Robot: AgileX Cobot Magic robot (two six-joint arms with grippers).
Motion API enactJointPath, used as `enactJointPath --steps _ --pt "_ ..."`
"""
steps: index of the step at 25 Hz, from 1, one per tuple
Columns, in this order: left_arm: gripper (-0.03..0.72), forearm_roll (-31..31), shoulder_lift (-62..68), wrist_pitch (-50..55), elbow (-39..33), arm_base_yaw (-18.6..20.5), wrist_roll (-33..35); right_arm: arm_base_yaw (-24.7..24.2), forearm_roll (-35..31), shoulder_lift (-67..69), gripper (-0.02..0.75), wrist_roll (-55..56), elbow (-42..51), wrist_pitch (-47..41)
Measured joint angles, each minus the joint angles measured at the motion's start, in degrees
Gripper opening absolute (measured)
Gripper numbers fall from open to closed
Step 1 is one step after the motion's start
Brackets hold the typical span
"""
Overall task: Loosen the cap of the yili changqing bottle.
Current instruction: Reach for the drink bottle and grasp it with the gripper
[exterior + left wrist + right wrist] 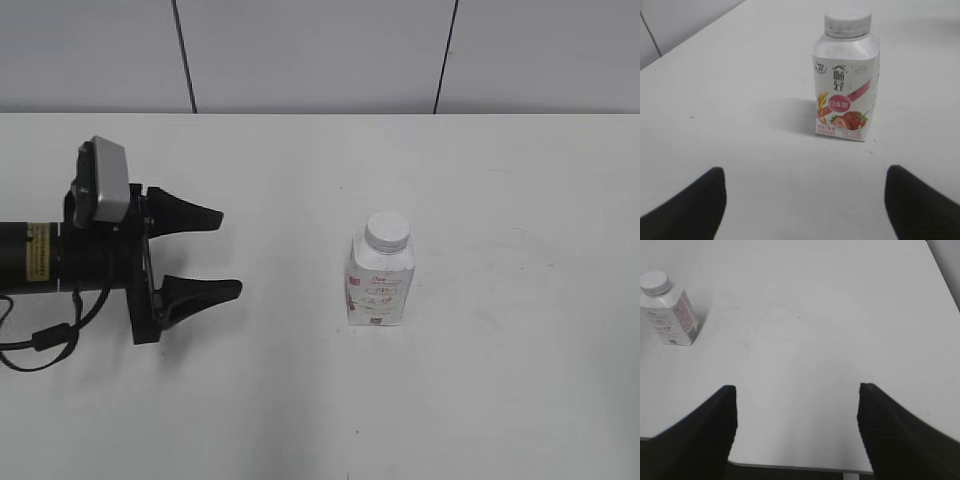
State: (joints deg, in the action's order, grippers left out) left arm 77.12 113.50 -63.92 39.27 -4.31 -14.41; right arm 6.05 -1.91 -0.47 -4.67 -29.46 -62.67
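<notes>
I'm lining the left gripper (230, 255) up with the yili changqing bottle (380, 280), standing upright at its 3 o'clock, well apart. I'm aiming low on the body to steady it, leaving the cap (387, 231) clear. Both claws are gaping wide, holding nothing.

The left arm (40, 255) is a black cylinder bearing a yellow label with small print. A grey, rounded camera housing (104, 180) sits above that label. Its gripper (228, 253) has two tapering matte-black fingers (190, 217). A black cable (45, 340) loops below the label.
</notes>
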Motion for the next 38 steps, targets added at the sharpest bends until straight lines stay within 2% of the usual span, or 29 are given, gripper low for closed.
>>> enactJointPath --steps 8,19,23,30,35,38 --pt "0.589 -0.5 2.6 2.4 7.5 -7.1 -6.4 0.0 0.0 0.0 0.587 0.0 0.0 0.0" --pt "0.589 -0.9 10.9 2.4 17.3 -15.7 -9.7 0.0 0.0 0.0 0.587 0.0 0.0 0.0" --pt "0.589 -0.9 13.1 2.5 21.1 -17.5 -12.0 0.0 0.0 0.0 0.587 0.0 0.0 0.0" --pt "0.589 -1.0 14.1 4.9 23.4 -21.0 -12.6 0.0 0.0 0.0 0.587 0.0 0.0 0.0" --pt "0.587 -1.1 15.5 5.5 23.4 -21.3 -12.7 0.0 0.0 0.0 0.587 0.0 0.0 0.0" --pt "0.557 -1.8 15.5 5.7 23.4 -21.3 -12.8 0.0 0.0 0.0 0.587 0.0 0.0 0.0"
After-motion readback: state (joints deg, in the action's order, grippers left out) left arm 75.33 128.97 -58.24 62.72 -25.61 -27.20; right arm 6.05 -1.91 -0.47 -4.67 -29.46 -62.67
